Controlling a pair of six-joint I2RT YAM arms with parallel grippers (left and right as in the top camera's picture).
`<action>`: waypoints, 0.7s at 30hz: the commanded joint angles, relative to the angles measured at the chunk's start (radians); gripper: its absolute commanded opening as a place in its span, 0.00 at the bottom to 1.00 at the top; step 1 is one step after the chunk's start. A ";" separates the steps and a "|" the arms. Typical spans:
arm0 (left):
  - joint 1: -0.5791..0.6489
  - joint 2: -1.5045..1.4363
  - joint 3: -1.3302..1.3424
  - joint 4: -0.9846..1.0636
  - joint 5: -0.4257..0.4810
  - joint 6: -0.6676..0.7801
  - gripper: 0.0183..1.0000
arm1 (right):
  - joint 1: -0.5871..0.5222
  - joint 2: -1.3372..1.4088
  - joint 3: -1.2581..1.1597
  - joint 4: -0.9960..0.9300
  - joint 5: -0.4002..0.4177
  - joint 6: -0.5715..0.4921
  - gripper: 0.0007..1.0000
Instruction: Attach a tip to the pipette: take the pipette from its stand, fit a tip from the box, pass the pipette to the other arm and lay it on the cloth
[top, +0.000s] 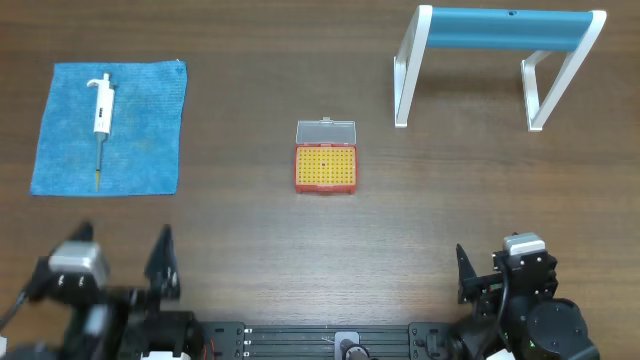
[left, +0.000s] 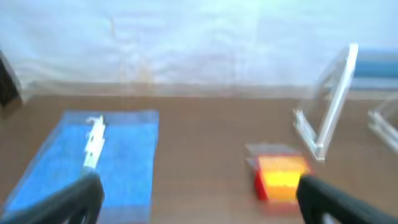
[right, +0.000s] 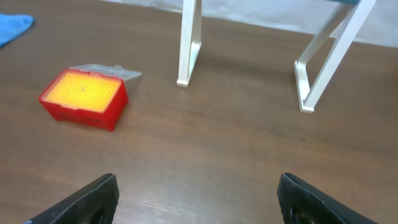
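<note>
Left hand (left: 199, 186), right hand (right: 196, 183); one each: box (top: 325, 168), pipette (top: 101, 110), cloth (top: 150, 140), stand (top: 500, 28).

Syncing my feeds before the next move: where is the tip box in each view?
Top view: tip box at centre, lid open, between cloth and stand.
Left wrist view: tip box between cloth and stand's leg.
Right wrist view: tip box between cloth corner and stand's leg.
Shared landmark: the stand.

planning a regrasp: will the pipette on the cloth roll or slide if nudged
The pipette probably won't roll: its hooked head sticks out sideways. The cloth likely resists sliding but may bunch. Its thin tip looks bendable.
</note>
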 joint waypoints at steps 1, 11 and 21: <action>0.013 -0.074 -0.563 0.764 0.010 -0.005 1.00 | 0.001 -0.008 -0.003 -0.003 0.016 0.015 0.83; 0.013 -0.234 -0.969 0.948 0.028 -0.005 1.00 | 0.001 -0.008 -0.003 -0.003 0.015 0.014 0.83; 0.011 -0.235 -1.005 0.872 0.024 -0.005 1.00 | 0.001 -0.008 -0.003 -0.003 0.015 0.014 0.83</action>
